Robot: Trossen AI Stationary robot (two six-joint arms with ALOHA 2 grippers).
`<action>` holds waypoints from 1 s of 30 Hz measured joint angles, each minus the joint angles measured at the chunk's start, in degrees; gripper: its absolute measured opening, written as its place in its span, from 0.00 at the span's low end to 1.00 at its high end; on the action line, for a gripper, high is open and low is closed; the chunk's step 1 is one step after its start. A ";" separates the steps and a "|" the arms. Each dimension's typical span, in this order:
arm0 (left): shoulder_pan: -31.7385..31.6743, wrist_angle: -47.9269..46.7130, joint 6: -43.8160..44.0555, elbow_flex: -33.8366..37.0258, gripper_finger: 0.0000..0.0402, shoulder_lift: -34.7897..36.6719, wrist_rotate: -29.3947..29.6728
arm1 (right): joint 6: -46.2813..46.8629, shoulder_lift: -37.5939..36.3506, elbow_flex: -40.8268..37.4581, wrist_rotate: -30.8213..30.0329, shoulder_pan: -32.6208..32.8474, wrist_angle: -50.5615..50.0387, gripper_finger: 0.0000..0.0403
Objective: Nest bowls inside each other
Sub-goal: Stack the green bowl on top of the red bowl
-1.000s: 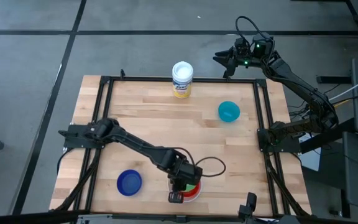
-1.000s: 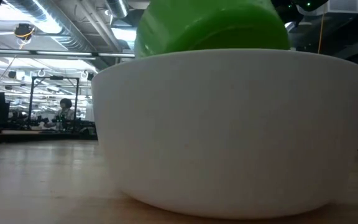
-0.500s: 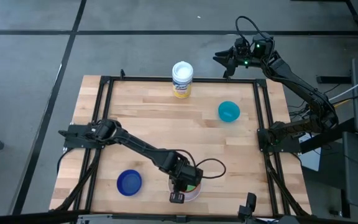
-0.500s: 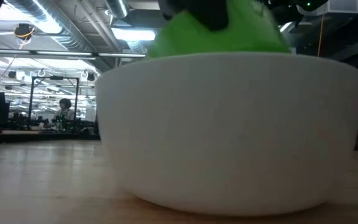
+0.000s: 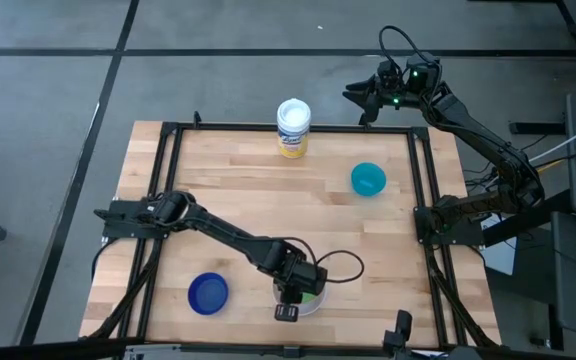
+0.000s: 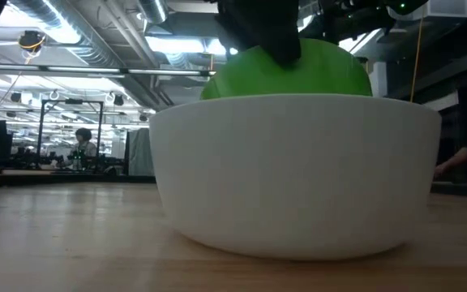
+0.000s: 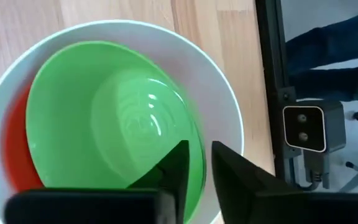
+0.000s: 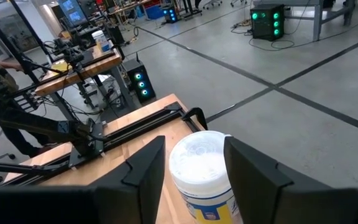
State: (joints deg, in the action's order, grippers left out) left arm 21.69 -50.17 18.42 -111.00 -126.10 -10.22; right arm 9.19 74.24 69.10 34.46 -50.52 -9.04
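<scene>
The white bowl (image 7: 229, 93) stands near the table's near edge (image 5: 290, 309). Inside it lies the red bowl (image 7: 14, 149), and the green bowl (image 7: 104, 118) rests tilted on that, its rim above the white rim (image 6: 314, 69). My left gripper (image 7: 199, 155) points down over them (image 5: 296, 292), open, one finger inside the green bowl's near-side rim and one outside. The dark blue bowl (image 5: 208, 293) sits to the left. The teal bowl (image 5: 368, 179) sits at the far right. My right gripper (image 8: 194, 168) waits open, up past the far edge (image 5: 356, 97). My left gripper comes from above, slanting down, with the green bowl's rim (image 7: 194, 134) between its two fingers. I cannot tell whether either finger touches the rim. The green bowl rests tilted in the white bowl.
A white canister with a yellow label (image 5: 293, 127) stands at the far edge, right in front of my right gripper (image 8: 204, 171). A black frame rail (image 7: 269, 74) runs along the table's edges. Bare wood lies between the bowls in the middle of the table.
My left gripper has come down a little with the green bowl, which has sunk lower into the white bowl while staying tilted. The white bowl has slid a short way along the table, away from the low camera.
</scene>
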 joint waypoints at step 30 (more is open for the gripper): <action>-2.03 -7.44 -1.14 0.02 0.05 -0.52 8.13 | -0.54 0.00 0.00 1.57 0.00 -0.02 0.39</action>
State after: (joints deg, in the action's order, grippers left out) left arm 19.66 -57.61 17.28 -110.98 -126.63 -2.09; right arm 8.65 74.24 69.10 36.03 -50.52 -9.06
